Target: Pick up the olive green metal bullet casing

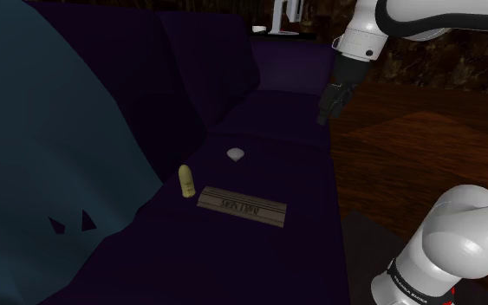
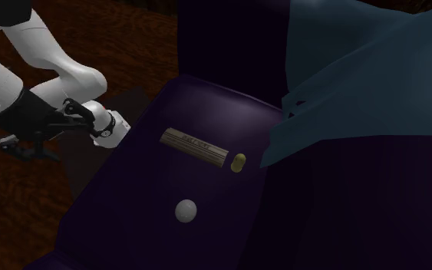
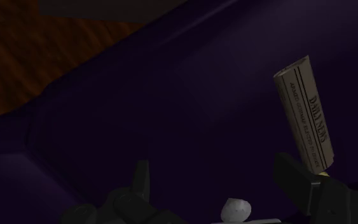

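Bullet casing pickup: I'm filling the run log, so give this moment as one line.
bullet casing: on purple seat beside tan printed strip, untouched | gripper: open, empty, apart from it | phase: pre-grasp

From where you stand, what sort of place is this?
Probably a living room in a house: a dark purple sofa with seat and back cushions, a teal blanket draped over part of it, and a brown wooden floor beside it.

The tool's finger covers the printed slab's end.
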You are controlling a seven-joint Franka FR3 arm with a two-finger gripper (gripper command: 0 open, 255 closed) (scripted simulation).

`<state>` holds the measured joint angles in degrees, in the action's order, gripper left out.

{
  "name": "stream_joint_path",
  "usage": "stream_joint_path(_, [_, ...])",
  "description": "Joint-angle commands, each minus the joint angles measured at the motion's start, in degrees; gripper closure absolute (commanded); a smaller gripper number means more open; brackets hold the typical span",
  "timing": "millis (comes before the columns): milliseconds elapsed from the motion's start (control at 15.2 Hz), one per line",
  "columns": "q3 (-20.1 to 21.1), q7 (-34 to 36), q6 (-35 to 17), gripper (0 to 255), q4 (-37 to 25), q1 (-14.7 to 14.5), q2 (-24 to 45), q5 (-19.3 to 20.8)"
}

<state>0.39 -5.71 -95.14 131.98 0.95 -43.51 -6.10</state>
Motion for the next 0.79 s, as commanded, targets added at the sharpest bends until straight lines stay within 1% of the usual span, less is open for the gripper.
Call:
stream_joint_path(0, [0.0, 0.0, 0.0, 0, 0.0, 0.0, 0.0, 0.0])
stream_joint_path(396, [4.6, -0.3, -1.6, 0, -8.6, -3.1, 13.2, -0.2])
stream_joint_path(726, [8.5, -0.1, -1.5, 0, -17.0, -5.3, 24.2, 0.9])
